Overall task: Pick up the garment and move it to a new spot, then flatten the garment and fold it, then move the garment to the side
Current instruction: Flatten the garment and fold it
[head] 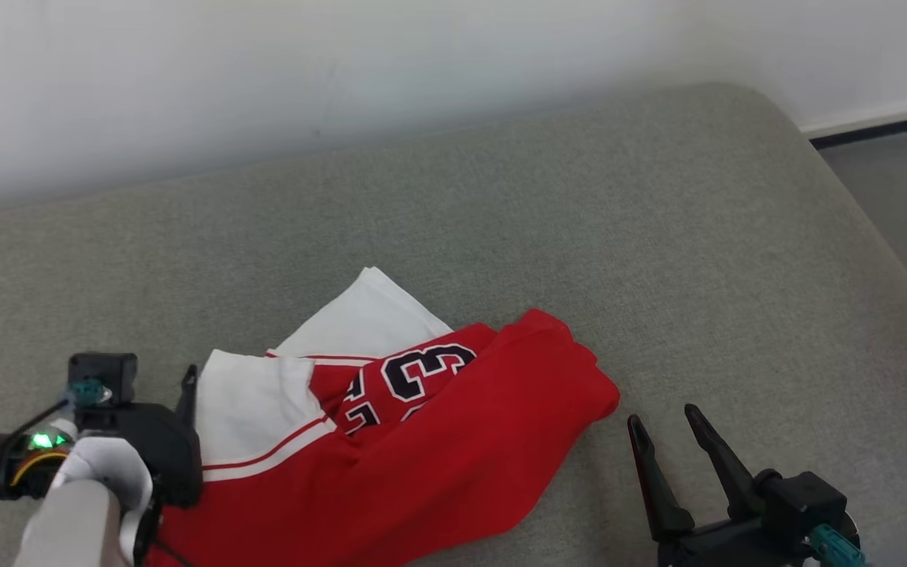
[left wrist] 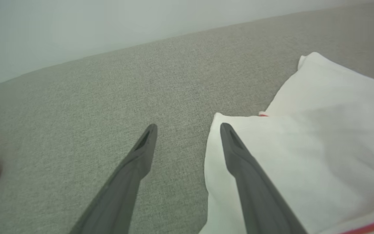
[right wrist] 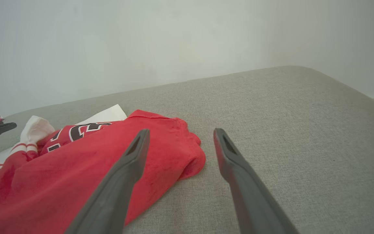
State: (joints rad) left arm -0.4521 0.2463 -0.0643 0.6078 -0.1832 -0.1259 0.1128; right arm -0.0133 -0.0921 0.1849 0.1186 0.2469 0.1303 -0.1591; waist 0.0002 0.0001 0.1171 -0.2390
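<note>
Both grippers — left [left wrist: 188, 128], right [head: 662, 417] — wide, empty; garment [head: 422, 449] rumpled between.

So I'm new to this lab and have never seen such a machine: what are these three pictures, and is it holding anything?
It is a wheeled robot with two arms, each ending in a two-fingered pincer. One picture comes from a camera on its head, looking down at a grey cushioned surface. The other two come from cameras on its wrists, each looking along that arm's own dark fingers. A crumpled red and white jersey with dark numbers lies on the surface. The left pincer is open, one finger over the jersey's white part. The right pincer is open too, beside the red end. Neither holds anything.
</note>
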